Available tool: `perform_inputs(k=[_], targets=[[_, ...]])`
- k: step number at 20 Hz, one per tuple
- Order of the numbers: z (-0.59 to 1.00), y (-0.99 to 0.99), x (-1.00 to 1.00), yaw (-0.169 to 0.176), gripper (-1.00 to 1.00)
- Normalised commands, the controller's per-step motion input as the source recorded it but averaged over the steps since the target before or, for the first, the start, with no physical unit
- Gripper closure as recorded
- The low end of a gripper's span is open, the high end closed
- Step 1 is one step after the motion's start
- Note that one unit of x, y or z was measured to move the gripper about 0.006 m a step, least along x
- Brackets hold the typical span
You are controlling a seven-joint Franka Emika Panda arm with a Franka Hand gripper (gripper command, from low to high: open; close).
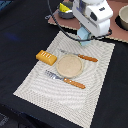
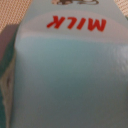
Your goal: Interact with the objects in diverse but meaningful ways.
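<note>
A pale blue rounded-top block (image 1: 84, 40), a toy carton with red "MILK" lettering (image 2: 75, 24), fills the whole wrist view. In the exterior view it hangs tilted under the white hand over the far edge of the placemat, and my gripper (image 1: 86, 33) looks shut on it, its fingers hidden by the hand and the block. A golden-brown scored bread loaf (image 1: 46, 57) lies on the mat toward the exterior view's left. A yellow cheese wedge (image 1: 65, 8) sits at the back beside the arm. No fish-shaped piece shows.
A striped placemat (image 1: 40, 85) holds a round wooden plate (image 1: 69, 66), an orange-handled knife (image 1: 82, 57) behind it and an orange-handled fork (image 1: 67, 80) in front. A bowl (image 1: 122, 17) stands at the back right on a brown board (image 1: 116, 34). The tabletop is dark.
</note>
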Motion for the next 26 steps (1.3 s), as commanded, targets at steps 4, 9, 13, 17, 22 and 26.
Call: perform_inputs(k=[4, 9, 13, 17, 22, 26], targets=[[0.0, 0.15, 0.0, 0.014, -1.0], [0.09, 0.17, 0.0, 0.017, -1.0], [0.9, 0.2, 0.1, 0.002, -1.0], [1.0, 0.19, 0.08, -0.01, -1.0], [0.87, 0.1, 0.0, 0.0, -1.0], [0.17, 0.04, 0.0, 0.0, -1.0]])
